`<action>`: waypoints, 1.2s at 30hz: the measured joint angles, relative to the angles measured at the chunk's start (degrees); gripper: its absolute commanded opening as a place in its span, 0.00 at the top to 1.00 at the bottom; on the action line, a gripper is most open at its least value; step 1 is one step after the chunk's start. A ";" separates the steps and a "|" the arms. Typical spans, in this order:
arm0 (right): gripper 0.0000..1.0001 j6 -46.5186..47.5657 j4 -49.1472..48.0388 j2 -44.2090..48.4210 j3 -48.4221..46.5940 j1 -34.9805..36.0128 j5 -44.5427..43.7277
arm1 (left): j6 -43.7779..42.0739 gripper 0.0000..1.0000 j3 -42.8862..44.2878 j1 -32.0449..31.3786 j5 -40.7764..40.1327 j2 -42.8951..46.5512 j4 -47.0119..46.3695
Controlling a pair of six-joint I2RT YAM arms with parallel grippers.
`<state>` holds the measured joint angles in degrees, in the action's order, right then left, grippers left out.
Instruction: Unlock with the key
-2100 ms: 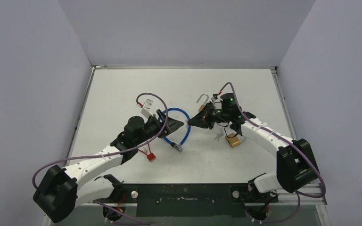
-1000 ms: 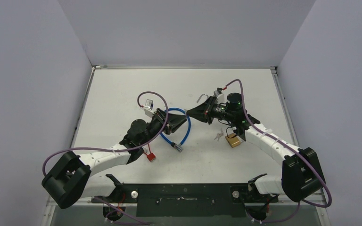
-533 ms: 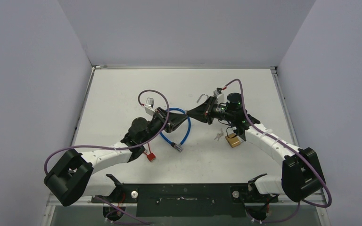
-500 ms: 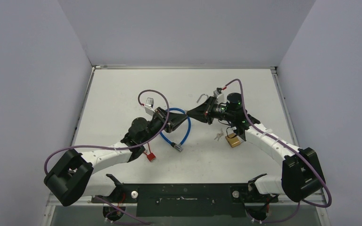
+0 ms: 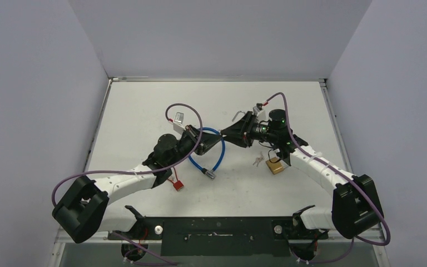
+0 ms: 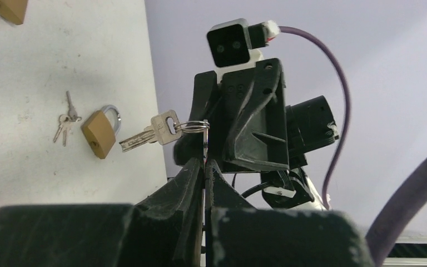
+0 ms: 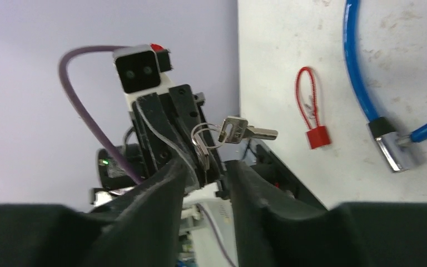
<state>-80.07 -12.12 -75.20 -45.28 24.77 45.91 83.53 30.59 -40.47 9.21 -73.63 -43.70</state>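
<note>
- Hanging above the white desk (image 5: 144,105) between the two arms, a silver key (image 6: 146,136) dangles from a thin metal ring (image 6: 199,123), its blade pointing sideways.
- Left jaws are pressed together on a second key on that ring, so the first key hangs free just past them.
- Right jaws stand apart, one finger on each side of the left arm's (image 5: 122,186) tip. The ring sits in the gap between them, and whether either finger touches it cannot be told.
- A brass padlock with a steel shackle (image 6: 99,136) lies flat on the desk beside the right arm (image 5: 317,167), well apart from the key. Its shackle looks seated in the body.
- A small bunch of thin keys (image 6: 65,121) lies just beside the padlock.
- A blue looped cable lock (image 7: 356,72) rests on the desk under the meeting point of the arms, with its metal end near a red plastic seal tag (image 7: 317,137).
</note>
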 measured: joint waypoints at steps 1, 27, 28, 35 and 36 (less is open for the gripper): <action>0.40 1.16 0.76 0.00 -0.07 -0.48 0.04 | -0.74 1.00 0.76 0.02 0.33 0.09 2.01; 0.20 47.80 16.22 4.42 0.63 2.08 0.26 | -54.21 1.00 30.93 0.00 7.74 -4.04 87.93; 0.20 47.98 14.29 5.42 1.86 3.15 1.33 | -55.65 1.00 31.47 0.00 8.76 -3.96 87.97; 0.20 47.63 -1.62 10.88 7.17 6.45 9.90 | -65.48 1.00 33.09 0.00 20.98 -0.31 87.36; 0.19 47.36 -3.43 10.91 7.45 6.58 11.41 | -66.40 1.00 33.22 0.00 22.27 0.17 87.36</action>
<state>-32.71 -15.55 -64.29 -37.82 31.35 57.32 17.12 63.81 -40.47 31.48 -73.45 43.66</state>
